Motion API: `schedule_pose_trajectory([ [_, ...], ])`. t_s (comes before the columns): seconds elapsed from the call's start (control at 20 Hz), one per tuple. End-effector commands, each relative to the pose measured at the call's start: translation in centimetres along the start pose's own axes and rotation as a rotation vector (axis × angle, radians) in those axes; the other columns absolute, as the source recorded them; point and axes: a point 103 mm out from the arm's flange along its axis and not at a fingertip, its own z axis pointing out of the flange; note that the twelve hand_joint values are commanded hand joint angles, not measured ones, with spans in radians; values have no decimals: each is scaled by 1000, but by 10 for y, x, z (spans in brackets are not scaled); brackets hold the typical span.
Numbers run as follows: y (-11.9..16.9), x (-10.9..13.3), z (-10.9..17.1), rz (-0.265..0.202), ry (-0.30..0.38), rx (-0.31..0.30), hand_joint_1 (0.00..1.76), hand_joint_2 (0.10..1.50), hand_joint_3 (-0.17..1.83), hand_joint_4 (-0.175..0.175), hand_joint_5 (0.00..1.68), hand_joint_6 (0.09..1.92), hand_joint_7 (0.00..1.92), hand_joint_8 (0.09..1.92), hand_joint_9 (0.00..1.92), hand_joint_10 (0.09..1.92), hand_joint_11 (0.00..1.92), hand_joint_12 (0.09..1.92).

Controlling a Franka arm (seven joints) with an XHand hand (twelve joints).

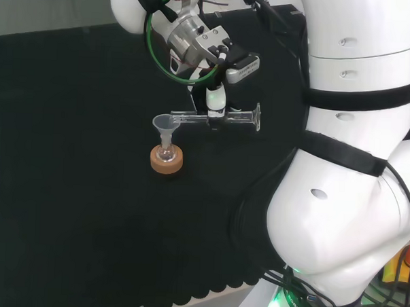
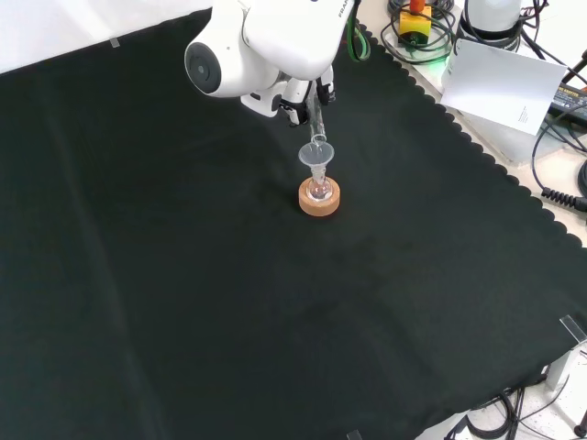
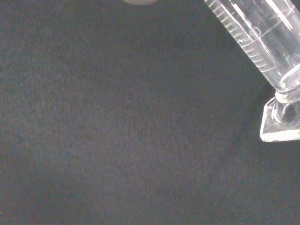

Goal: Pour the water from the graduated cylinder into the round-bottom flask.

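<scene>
A clear graduated cylinder (image 1: 235, 118) lies almost level in the air, its mouth over a clear funnel (image 1: 166, 126) and its foot pointing right in the head view. The hand (image 1: 215, 103) is curled round its middle from above. The funnel sits in the neck of a small round-bottom flask (image 1: 167, 152), which rests on a cork ring (image 1: 166, 160). In the front view the cylinder (image 2: 315, 122) slants down from under the arm to the funnel (image 2: 316, 154) above the flask (image 2: 319, 189) and cork ring (image 2: 319, 200). The wrist view shows the cylinder's graduated wall (image 3: 262, 35) and foot (image 3: 281, 119) close up.
Black cloth (image 2: 183, 275) covers the bench around the flask. Its scalloped edge (image 2: 477, 151) runs along the right of the front view, with a white paper (image 2: 504, 87) and cables beyond it. The arm's white links (image 1: 354, 167) stand at the right of the head view.
</scene>
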Motion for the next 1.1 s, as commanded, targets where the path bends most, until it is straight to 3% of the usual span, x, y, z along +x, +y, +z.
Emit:
schedule_pose_trajectory([
  [0.05, 0, 0, 0, 2, -1, 8, 1271, 1082, 0, -175, 1031, 898, 1071, 890, 1514, 87, 1280, 776],
  [1.1, -4, -3, -4, 14, -7, 27, 1271, 1082, 0, -175, 1029, 900, 1070, 892, 1520, 87, 1284, 772],
])
